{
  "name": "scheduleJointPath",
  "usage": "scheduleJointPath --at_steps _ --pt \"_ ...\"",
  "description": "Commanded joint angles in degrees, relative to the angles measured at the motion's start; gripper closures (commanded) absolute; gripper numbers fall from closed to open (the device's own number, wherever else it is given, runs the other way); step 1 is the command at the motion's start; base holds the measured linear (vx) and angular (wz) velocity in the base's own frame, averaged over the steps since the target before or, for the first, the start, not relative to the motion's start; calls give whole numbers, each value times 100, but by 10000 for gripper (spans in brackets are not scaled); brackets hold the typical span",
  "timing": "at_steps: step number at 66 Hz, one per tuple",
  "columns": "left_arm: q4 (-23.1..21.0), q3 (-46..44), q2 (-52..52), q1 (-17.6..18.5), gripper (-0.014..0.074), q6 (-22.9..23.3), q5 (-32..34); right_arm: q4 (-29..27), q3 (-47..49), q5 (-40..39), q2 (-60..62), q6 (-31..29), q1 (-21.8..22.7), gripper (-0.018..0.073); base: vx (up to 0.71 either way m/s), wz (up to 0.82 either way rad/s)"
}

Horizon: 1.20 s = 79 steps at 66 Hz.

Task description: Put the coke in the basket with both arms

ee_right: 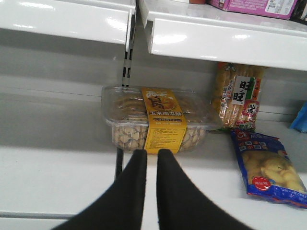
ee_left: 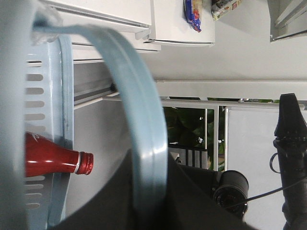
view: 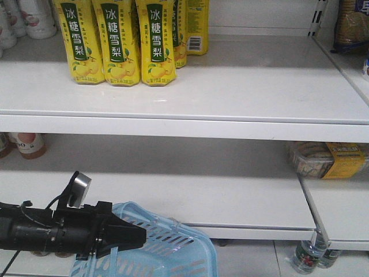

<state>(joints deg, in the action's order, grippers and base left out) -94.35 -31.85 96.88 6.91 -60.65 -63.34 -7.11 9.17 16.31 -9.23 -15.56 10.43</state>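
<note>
The light blue basket (view: 167,248) hangs at the bottom centre of the front view. My left gripper (view: 134,236) is shut on its flat blue handle (ee_left: 144,120), which runs straight between the dark jaws of the left gripper (ee_left: 148,191). The red coke (ee_left: 50,160), with a red cap, shows beside the basket's slotted wall (ee_left: 38,96); I cannot tell whether it lies inside. My right gripper (ee_right: 147,155) points at a lower shelf. Only a thin slit shows between its black fingers (ee_right: 132,187), and nothing is between them. It is out of the front view.
Yellow drink cartons (view: 121,40) stand on the upper shelf. A clear snack box with a yellow label (ee_right: 160,120) sits just beyond the right fingertips, with a blue snack bag (ee_right: 268,167) to its right. White shelf edges (view: 184,124) jut out above the basket.
</note>
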Motion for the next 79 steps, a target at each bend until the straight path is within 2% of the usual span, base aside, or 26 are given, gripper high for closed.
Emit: scheduleJointPath --at_steps 1,12,59,71,79 --pt "-725 -113 -254 17 602 11 -733 -10 141 -504 -115 -41 28 571 0 0" --pt "-725 -113 -254 17 602 11 -733 -30 141 -889 -115 -35 28 569 0 0" --pt "-717 -113 -254 80 603 11 -763 -137 141 -865 -115 -14 28 569 0 0" --pt "-412 -77 -745 184 604 -607 -800 -137 141 -866 -115 -20 28 569 0 0" --pt "-454 211 -1476 304 604 -827 -792 -137 141 -866 -115 -20 28 569 0 0"
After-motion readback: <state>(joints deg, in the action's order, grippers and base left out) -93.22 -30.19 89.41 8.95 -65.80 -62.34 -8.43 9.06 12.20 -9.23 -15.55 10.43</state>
